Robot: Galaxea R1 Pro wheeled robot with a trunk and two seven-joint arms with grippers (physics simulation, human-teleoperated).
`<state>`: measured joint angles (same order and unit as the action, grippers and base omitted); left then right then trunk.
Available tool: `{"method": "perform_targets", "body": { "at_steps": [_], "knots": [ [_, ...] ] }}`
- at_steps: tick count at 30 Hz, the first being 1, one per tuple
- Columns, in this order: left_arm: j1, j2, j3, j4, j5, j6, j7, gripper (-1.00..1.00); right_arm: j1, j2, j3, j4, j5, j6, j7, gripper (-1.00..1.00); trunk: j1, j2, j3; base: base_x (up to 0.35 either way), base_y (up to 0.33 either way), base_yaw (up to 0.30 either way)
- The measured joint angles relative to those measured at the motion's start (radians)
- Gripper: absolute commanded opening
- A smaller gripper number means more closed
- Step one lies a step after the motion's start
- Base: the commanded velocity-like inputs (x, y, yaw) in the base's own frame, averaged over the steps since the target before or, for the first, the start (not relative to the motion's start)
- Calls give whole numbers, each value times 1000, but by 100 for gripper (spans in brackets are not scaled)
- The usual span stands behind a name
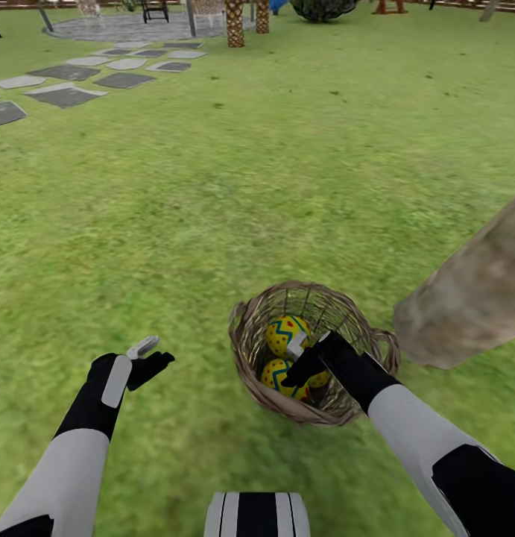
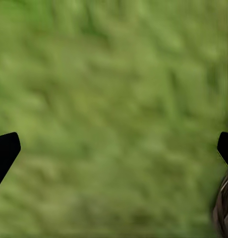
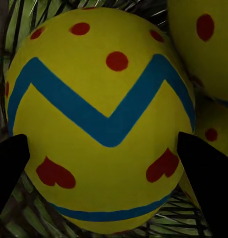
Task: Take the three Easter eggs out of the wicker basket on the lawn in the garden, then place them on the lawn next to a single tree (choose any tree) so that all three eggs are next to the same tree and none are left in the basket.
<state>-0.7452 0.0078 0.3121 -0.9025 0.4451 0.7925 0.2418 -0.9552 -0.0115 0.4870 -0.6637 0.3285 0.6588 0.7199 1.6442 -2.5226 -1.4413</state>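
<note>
At lower centre, the basket [image 1: 314, 350] on the lawn [image 1: 212, 224] holds the eggs [image 1: 288, 333]; right gripper [image 1: 300, 358] jaws straddle one unclosed, left gripper [image 1: 147, 356] jaws released, clear.

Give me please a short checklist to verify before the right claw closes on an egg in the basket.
1. Right claw is inside the wicker basket: ok.
2. An Easter egg lies between the two fingers, one finger on each side of it: ok.
3. Fingers touch the egg already: cannot tell; they look very close to it.
4. Neighbouring egg is out of the fingers' way: cannot tell; it sits tight beside the target.
5. Left claw is open and carries nothing, over the lawn: ok.
6. Tree for the drop is close to the basket: ok.
</note>
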Motion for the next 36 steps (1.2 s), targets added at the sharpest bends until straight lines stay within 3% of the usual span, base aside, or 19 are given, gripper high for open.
{"method": "perform_targets", "body": {
  "at_steps": [36],
  "knots": [
    [0,-1,1,5,0,0,0,100,0,-3,0,0,2,-2,1,-100,-16,8,139,-53,0,0]
  ]
}}
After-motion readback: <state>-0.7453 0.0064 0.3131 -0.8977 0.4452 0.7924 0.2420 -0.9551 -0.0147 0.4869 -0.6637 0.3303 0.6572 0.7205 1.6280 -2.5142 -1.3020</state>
